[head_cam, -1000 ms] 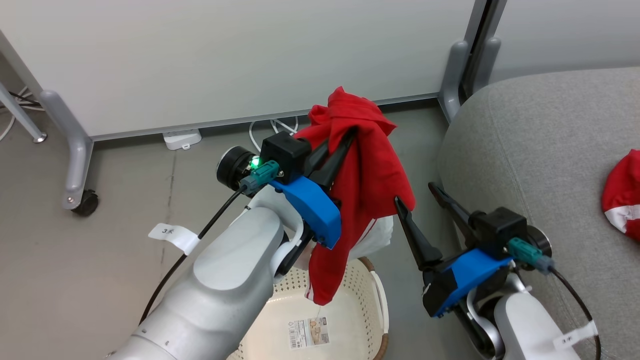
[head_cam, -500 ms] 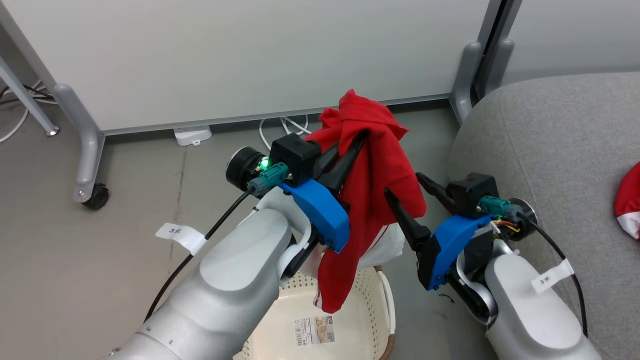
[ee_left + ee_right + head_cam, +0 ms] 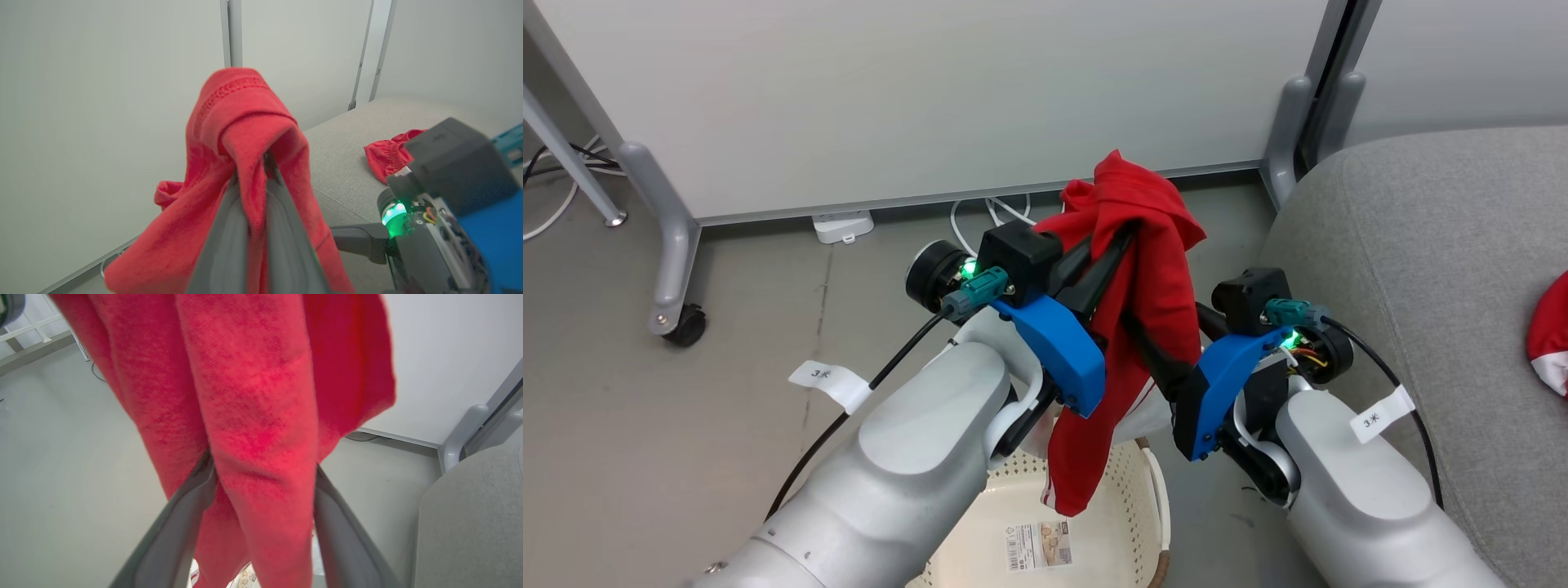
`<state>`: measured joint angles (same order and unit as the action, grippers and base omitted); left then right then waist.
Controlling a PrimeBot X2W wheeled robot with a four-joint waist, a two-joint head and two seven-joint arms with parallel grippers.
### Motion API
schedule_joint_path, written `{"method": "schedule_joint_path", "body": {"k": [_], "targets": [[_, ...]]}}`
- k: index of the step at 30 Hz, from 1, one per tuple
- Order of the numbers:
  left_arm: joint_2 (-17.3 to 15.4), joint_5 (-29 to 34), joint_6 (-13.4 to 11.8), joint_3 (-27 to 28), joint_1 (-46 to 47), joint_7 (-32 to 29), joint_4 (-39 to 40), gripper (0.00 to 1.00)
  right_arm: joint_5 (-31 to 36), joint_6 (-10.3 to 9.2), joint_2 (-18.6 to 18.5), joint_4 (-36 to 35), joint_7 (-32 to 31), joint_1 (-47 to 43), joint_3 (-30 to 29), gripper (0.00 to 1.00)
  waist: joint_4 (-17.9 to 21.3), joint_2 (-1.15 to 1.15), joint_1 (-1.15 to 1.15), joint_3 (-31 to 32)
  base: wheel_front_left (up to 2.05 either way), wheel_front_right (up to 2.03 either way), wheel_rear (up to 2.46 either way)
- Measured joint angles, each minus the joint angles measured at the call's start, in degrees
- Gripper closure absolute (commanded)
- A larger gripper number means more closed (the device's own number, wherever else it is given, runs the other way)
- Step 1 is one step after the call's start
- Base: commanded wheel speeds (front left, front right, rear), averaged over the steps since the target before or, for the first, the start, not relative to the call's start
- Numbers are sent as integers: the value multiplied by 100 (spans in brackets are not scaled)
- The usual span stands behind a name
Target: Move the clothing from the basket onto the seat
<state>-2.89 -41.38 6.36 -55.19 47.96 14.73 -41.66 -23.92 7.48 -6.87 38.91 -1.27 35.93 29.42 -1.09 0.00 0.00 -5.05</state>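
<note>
Your left gripper (image 3: 1115,245) is pinching tight on the red garment (image 3: 1156,278) and holding it up over the basket (image 3: 1131,482), which is sitting on the floor at the near edge. The cloth is draping down both sides of the fingers, and its lower end is dangling above the basket. Your right gripper (image 3: 263,465) is standing wide open just to the right, with a hanging fold passing between its fingers. The second red garment (image 3: 1550,331), white-banded, is lying on the grey seat (image 3: 1421,245) at the far right.
</note>
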Motion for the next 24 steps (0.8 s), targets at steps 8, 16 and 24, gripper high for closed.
{"method": "schedule_joint_path", "body": {"k": [8, 16, 24], "targets": [[0, -109, 0, -115, 38, 0, -108, 100, -388, 0, 36, 391, 249, 155, 356, 100, 49, 0, 0, 52, 0, 0, 0], [0, -203, -1, -179, 67, 0, -204, 100, -657, 0, 14, 643, 467, 284, 530, 100, 86, 0, 0, 88, 0, 0, 0], [0, -266, -29, -278, 74, 1, -282, 100, -820, 0, 13, 857, 638, 387, 688, 100, 105, 0, 0, 96, 0, 0, 0]]}}
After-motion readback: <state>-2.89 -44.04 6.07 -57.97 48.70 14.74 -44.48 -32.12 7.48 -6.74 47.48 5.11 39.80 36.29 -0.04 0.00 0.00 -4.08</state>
